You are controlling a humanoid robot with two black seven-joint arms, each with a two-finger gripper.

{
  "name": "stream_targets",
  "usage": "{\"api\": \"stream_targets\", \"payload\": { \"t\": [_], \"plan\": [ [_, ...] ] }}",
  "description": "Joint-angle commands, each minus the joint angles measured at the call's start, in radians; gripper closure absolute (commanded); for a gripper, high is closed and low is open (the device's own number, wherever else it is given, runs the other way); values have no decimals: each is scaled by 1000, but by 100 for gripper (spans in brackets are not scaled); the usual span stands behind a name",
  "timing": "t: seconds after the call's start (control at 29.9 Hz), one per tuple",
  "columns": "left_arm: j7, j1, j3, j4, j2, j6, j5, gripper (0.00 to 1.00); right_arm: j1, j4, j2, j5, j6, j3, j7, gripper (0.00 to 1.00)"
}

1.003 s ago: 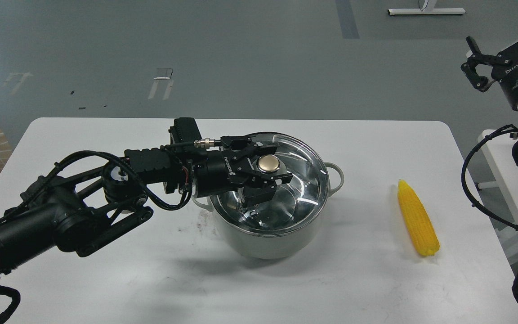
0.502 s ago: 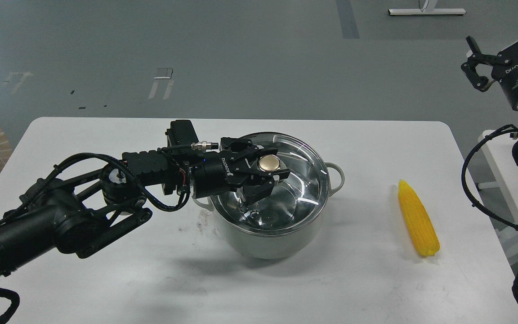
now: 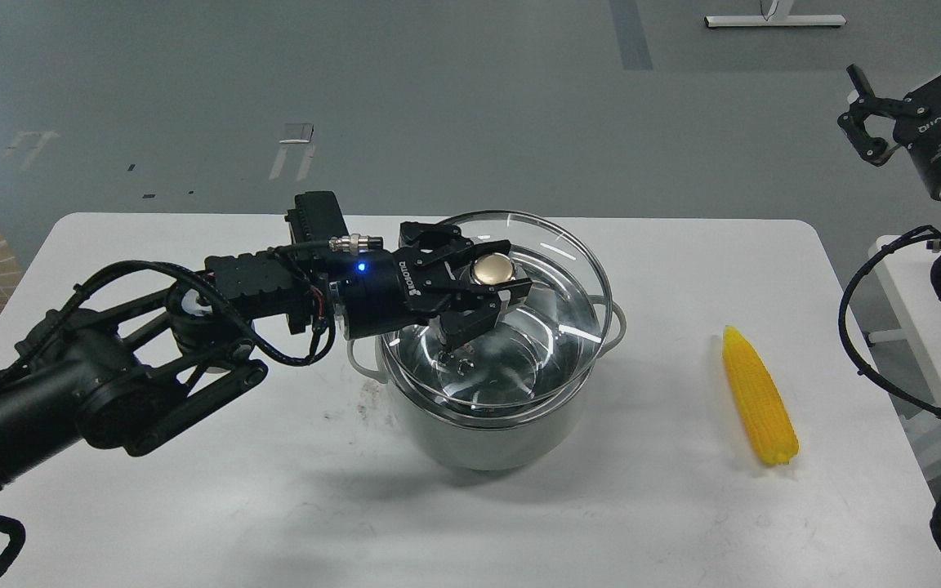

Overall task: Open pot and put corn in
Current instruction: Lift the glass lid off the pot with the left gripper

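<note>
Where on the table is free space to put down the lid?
Bare table runs along the near edge in front of the pot, and between pot and corn. The far-right corner is bare too. Left of the pot, my left arm crowds it, its gripper holding the lid.

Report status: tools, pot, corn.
Left tool shut on lid knob, glass lid lifted off pot. Right tool open, raised off table. Corn on table, path clear.
</note>
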Motion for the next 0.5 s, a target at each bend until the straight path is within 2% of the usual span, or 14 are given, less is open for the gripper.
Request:
{"api": "stream_targets", "payload": {
  "t": [0.0, 0.13, 0.2, 0.27, 0.4, 0.47],
  "plan": [
    [1, 15, -83, -78, 144, 2, -40, 81, -9, 3, -2, 0, 0, 0, 0, 0],
    [-10, 70, -123, -92, 296, 27, -98, 81, -26, 21, -11, 0, 0, 0, 0, 0],
    [-10, 131, -138, -80, 411, 92, -204, 81, -34, 23, -11, 0, 0, 1, 0, 0],
    [-10, 164, -138, -71, 460, 120, -250, 81, -37, 23, -11, 0, 0, 2, 0, 0],
    [-10, 268, -129, 12, 546, 177, -355, 81, -43, 24, -10, 0, 0, 2, 0, 0],
    [-13, 318, -120, 108, 549, 195, -369, 81, -44, 24, -5, 0, 0, 0, 0, 0]
  ]
}}
